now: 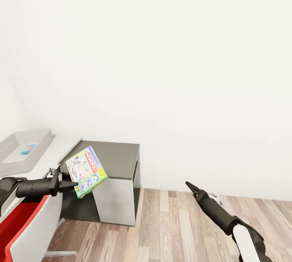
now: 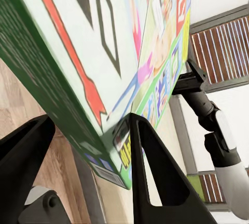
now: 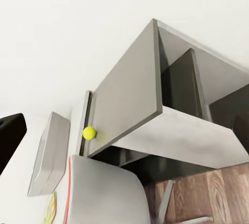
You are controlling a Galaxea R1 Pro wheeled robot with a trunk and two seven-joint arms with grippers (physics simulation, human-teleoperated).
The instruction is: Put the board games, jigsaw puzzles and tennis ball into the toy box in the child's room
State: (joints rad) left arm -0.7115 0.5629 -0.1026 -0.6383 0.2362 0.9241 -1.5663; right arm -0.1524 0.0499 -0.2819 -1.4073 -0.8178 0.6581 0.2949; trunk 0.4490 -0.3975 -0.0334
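While clamped in the left gripper (image 1: 73, 185), the board game (image 1: 86, 171) apparently reads "MONOPOLY".

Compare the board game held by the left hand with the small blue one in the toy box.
The green-edged board game is clamped in the left hand, tilted in the air beside the table; the small blue board game lies flat inside the toy box. The held one looks clearly larger, with a busy cartoon cover; the blue one is mostly a single colour. Both are flat printed boxes.
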